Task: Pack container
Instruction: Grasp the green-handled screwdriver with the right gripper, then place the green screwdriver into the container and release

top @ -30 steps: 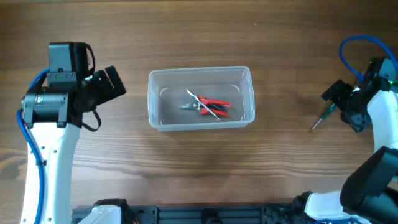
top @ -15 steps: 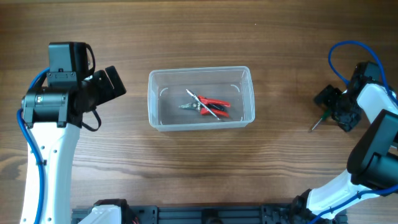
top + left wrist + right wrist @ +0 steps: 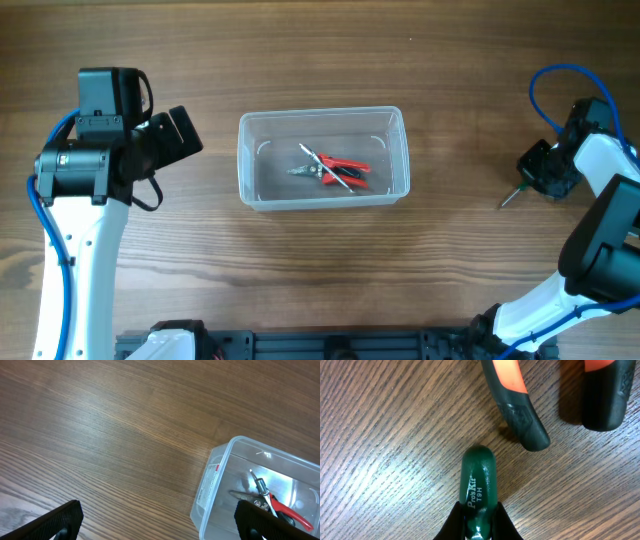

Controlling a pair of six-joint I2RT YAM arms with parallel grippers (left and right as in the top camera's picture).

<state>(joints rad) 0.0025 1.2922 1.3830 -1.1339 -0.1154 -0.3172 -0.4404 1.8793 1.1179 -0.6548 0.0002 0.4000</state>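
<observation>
The container (image 3: 243, 160), a clear rectangular tub, stands at the middle of the table with red-handled pliers (image 3: 335, 170) lying inside. At the far right my right gripper (image 3: 535, 178) is down at the table, shut on the green handle of a screwdriver (image 3: 478, 480) whose metal tip (image 3: 508, 198) points toward the front left. The black fingers (image 3: 451, 525) press both sides of the handle, low in the right wrist view. My left gripper (image 3: 160, 525) hangs open to the left of the container (image 3: 215, 467), holding nothing, and the pliers (image 3: 272, 502) show through the tub's open top.
Two orange-and-black tool handles (image 3: 517, 400) lie on the wood just beyond the screwdriver's handle end, close to my right gripper. My left arm (image 3: 85, 170) stands at the table's left side. Bare wooden table surrounds the tub.
My right gripper has closed on the green screwdriver handle after shifting slightly over it. The left arm, the container and the pliers have not moved.
</observation>
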